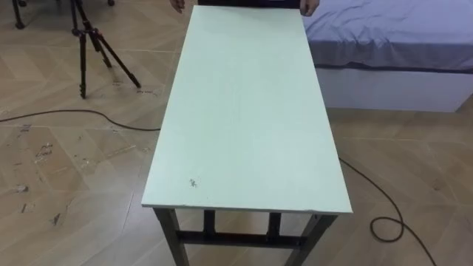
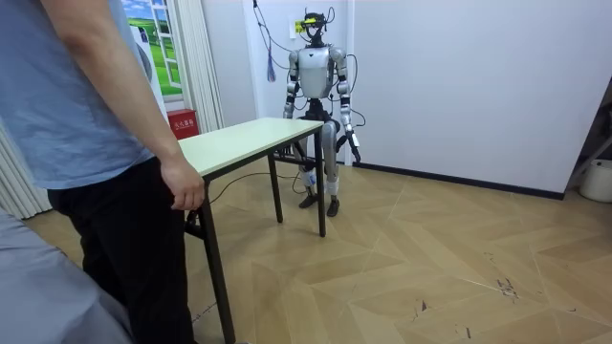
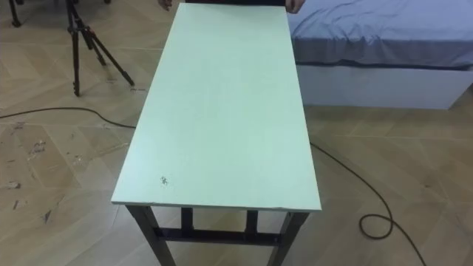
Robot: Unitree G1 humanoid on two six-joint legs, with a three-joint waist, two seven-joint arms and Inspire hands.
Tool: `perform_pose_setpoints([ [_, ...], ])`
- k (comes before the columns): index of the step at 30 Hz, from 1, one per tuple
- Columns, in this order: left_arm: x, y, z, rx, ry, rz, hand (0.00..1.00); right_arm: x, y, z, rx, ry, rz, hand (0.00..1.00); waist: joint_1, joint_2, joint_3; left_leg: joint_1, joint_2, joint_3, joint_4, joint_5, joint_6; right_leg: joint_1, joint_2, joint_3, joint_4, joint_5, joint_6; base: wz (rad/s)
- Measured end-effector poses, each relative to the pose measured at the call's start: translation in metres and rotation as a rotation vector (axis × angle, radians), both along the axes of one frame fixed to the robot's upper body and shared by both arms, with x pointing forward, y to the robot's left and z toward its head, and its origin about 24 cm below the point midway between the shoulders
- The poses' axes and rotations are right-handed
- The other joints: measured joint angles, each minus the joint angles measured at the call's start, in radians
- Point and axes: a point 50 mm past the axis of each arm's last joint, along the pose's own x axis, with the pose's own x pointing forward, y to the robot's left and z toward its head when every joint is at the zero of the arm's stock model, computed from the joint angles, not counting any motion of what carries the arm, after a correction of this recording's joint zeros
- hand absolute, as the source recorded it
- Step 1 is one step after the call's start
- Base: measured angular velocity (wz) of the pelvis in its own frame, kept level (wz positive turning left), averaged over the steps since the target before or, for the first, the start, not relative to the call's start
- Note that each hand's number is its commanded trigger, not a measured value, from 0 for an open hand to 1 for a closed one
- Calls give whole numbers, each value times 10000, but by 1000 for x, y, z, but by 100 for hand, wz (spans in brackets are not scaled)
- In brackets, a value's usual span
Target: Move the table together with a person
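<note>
A long table with a pale top on dark legs runs away from me in the left eye view, its near end just below me. At the far end, a person's two hands rest by the corners. In the room view I stand upright at one end of the table, close to its edge. My left hand hangs beside my hip, off the table. My right arm drops behind the tabletop. The person stands at the other end with one hand at the table's corner.
A bed with a grey-blue cover stands close along the table's far right. A black tripod is at the far left, and a dark cable crosses the wooden floor on the left. Another cable loops at the right.
</note>
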Motion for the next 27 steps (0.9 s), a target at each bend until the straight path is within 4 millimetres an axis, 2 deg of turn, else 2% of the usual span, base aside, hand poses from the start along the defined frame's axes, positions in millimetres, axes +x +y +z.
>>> perform_pose_setpoints([
  [11,3,0,0,-68,-159,182,0,-1,1,0,131,-15,-109,0,7,-5,-11,-4,-9,-26,5,0,0,32,-10,-40,-3,0,0,0],
  [20,4,-4,-2,-2564,-1181,2686,0,2,-1,2,1101,-410,-477,0,31,26,-9,-97,22,-7,18,-21,35,-46,-45,-35,10,0,0,0],
  [23,3,-7,-2,-3710,-1840,3963,0,15,-6,9,1427,-1334,-584,0,38,126,-7,-182,9,2,128,-27,48,-113,-80,-28,17,0,1,0],
  [27,11,-14,3,-4936,-2983,4692,0,30,3,20,2353,-2881,-818,0,60,210,4,-209,12,15,172,-35,61,-125,-99,-71,29,0,2,1],
])
